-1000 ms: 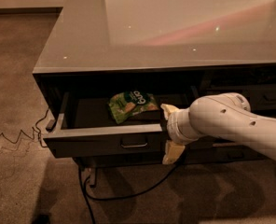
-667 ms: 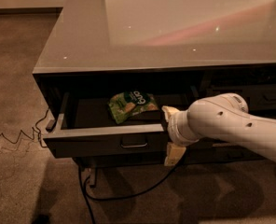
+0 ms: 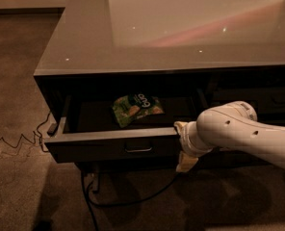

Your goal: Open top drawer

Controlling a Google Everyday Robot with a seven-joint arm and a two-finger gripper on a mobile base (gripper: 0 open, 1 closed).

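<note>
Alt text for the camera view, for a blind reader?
The top drawer of a dark cabinet stands pulled open, a green snack bag lying inside. The robot's gripper sits at the right end of the drawer front, its white arm entering from the right.

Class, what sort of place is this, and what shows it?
Likely an office or lab: carpet, a glossy grey counter, a loose cable. The hand is at the front of the open top drawer.

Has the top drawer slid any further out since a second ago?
No. The top drawer stands as far out from the cabinet top as before. The gripper is at the right end of the drawer's front.
</note>
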